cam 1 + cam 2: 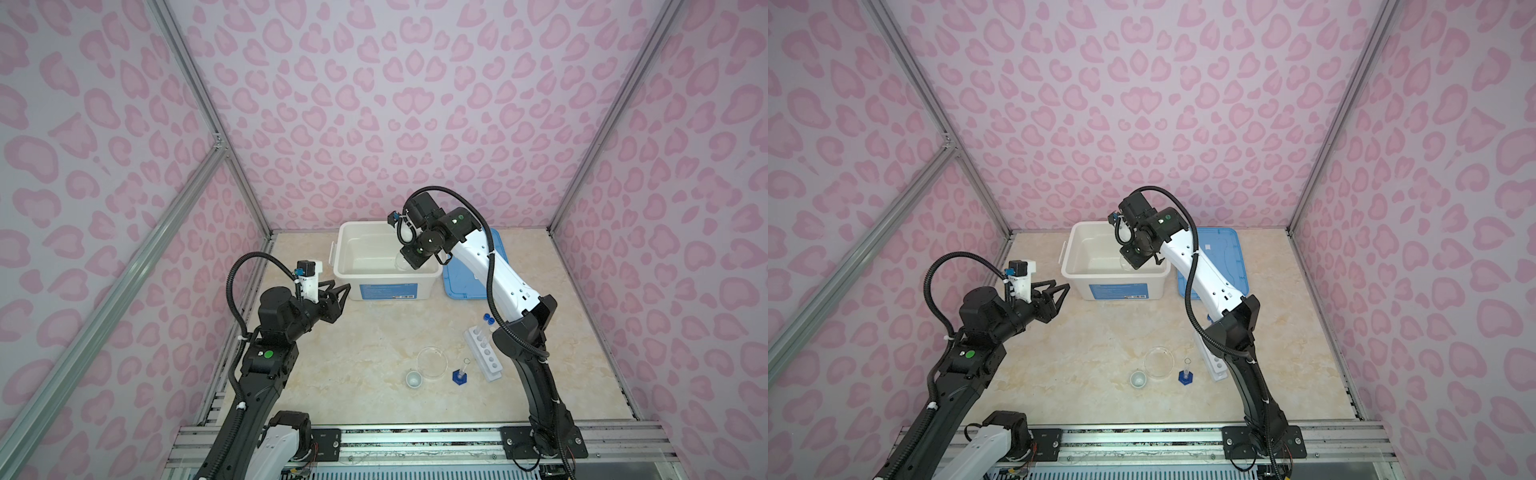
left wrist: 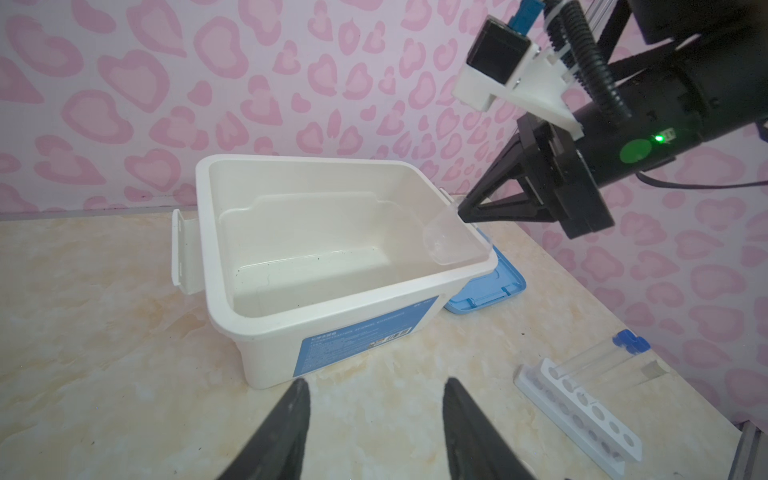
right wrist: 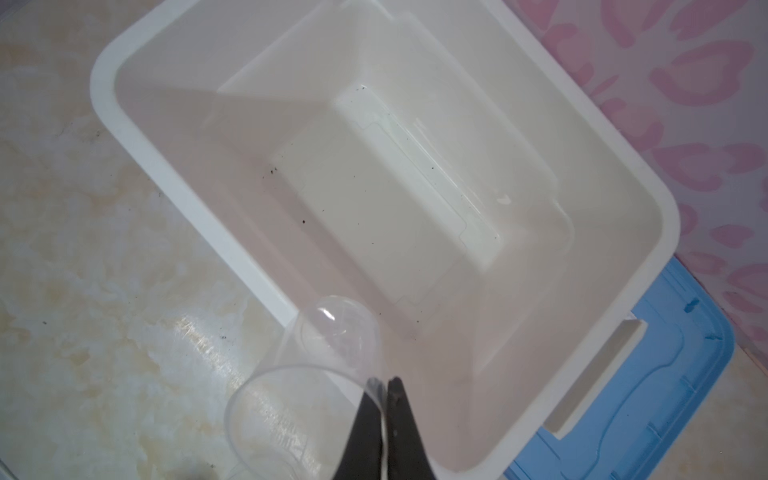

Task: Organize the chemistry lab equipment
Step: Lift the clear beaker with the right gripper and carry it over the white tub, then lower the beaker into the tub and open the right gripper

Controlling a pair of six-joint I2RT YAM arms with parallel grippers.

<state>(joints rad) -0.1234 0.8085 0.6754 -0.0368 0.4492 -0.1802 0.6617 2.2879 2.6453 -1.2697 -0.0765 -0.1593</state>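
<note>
Barely begun: clear cup (image 3: 316, 353) held over the empty bin (image 3: 104, 83).
Its rim is pinched in the right gripper (image 3: 384, 382); the left gripper (image 1: 341, 289) gapes, holding nothing. The rack (image 1: 484, 353), tubes (image 2: 602, 353), dish (image 1: 432, 363), white cup (image 1: 414, 378) and cylinder (image 1: 459, 374) lie on the table (image 1: 332, 374).

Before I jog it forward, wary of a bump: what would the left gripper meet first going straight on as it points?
Most likely the white bin, its blue-labelled front wall; the open left gripper points at it, nothing between. Height is unclear.
</note>
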